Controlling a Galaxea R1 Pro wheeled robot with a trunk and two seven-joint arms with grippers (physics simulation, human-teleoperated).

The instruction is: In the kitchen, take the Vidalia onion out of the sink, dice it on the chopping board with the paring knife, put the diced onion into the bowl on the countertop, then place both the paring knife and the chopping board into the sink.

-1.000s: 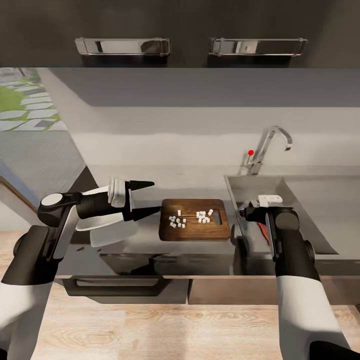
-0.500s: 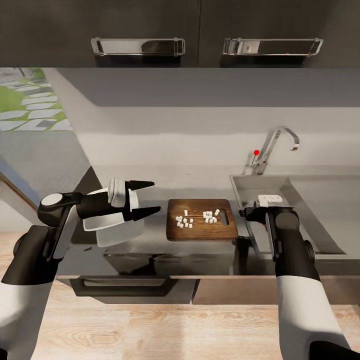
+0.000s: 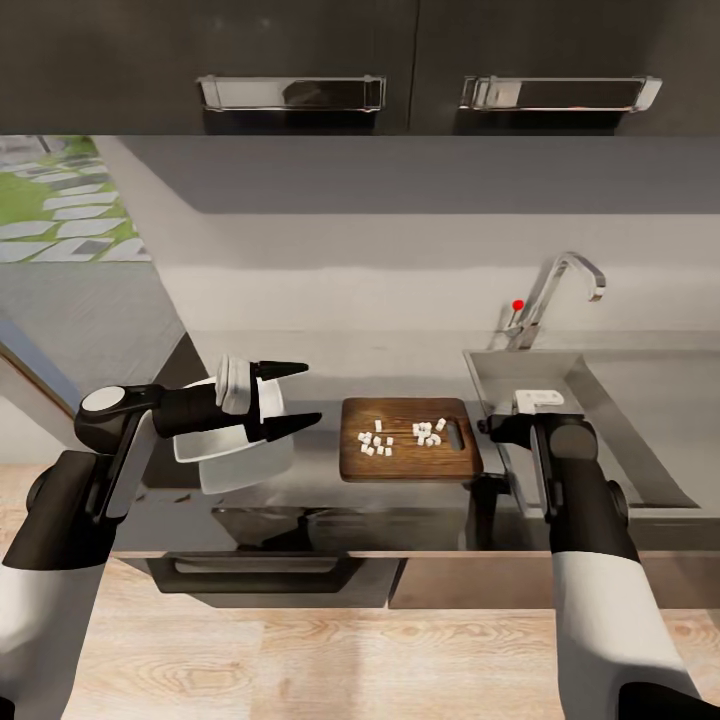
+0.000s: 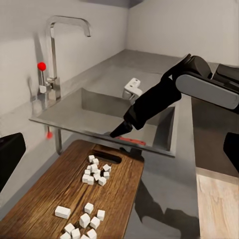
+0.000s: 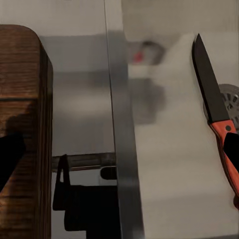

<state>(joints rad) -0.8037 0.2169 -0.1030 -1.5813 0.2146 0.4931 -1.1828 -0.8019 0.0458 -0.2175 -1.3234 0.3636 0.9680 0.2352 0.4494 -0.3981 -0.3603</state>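
I found the left gripper (image 3: pixel 290 398) spread wide and holding nothing, hovering just above the bowl (image 3: pixel 235 450) on the countertop (image 3: pixel 320 500), its fingers aimed toward the chopping board (image 3: pixel 408 438). The diced onion (image 3: pixel 400 437) lay in two loose clusters on that board, none of it in the bowl. The right gripper (image 3: pixel 490 470) hung at the left edge of the sink (image 3: pixel 585 400); its fingertips (image 5: pixel 10 154) sat at opposite margins of the right wrist view, so I judged it open and empty. The paring knife (image 5: pixel 214 109) was already lying on the sink floor, beside the drain (image 5: pixel 230 97).

Risks noted, in my judgement. The knife went in first, leaving no tool to scrape the dice across. The pieces were small and scattered; pinching them singly risked flicking some onto the countertop. Tilting the board over the bowl could spill dice past its shallow rim. The bowl sat apart from the board, and nudging it with the open left fingers could push it toward the counter edge.
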